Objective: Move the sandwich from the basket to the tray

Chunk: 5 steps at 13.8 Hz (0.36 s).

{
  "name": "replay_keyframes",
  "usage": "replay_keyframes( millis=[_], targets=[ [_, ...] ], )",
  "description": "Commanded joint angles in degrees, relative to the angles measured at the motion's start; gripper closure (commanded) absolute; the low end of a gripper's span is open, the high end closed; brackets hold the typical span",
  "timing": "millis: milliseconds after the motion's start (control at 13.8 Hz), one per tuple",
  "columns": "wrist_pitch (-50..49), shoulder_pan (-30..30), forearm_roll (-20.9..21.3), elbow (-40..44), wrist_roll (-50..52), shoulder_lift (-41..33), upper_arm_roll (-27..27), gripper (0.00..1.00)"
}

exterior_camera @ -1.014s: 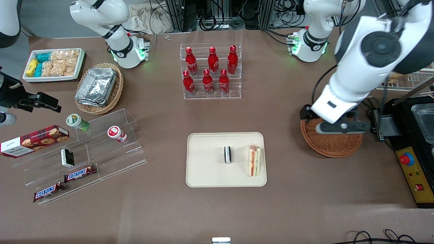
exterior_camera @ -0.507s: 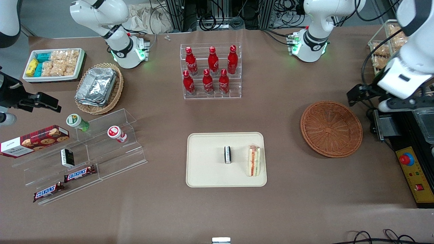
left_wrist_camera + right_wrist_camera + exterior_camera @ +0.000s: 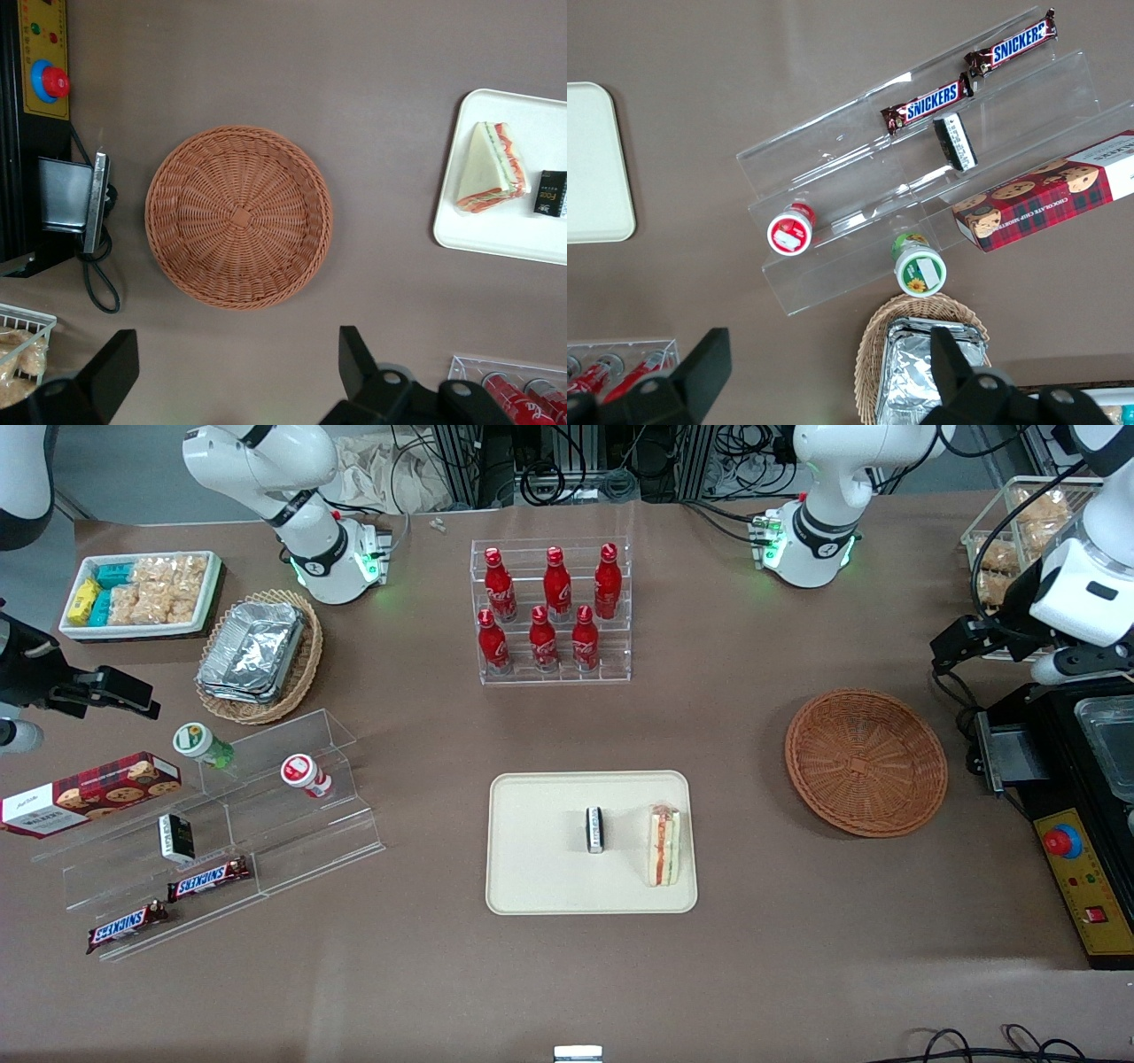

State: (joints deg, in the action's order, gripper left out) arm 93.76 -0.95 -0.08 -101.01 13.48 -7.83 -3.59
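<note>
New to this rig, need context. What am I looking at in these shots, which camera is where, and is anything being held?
Two white robot arms are bolted to a brown table. The front view looks down at them. The other two views come from cameras on the arms' wrists.

The working arm's gripper hangs high above the table at its own end, a little farther from the front camera than the basket. Its fingers are spread open and hold nothing.

The round reddish wicker basket has nothing in it. The sandwich already lies on the cream tray, beside a small black packet. Also on the table: a rack of red bottles and clear shelves with snacks.
</note>
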Motion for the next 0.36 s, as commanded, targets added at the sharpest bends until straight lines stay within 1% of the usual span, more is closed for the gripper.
replay_keyframes(
  millis=[0, 145, 290],
  targets=[
    [-0.8, 0.3, -0.6, 6.3, 1.4, 4.6, -1.4, 0.00],
    [-1.7, 0.3, -0.6, 10.5, 1.7, 7.8, -2.7, 0.00],
    [-2.9, 0.2, -0.5, 11.5, 1.7, 8.4, -3.0, 0.00]
  ],
)
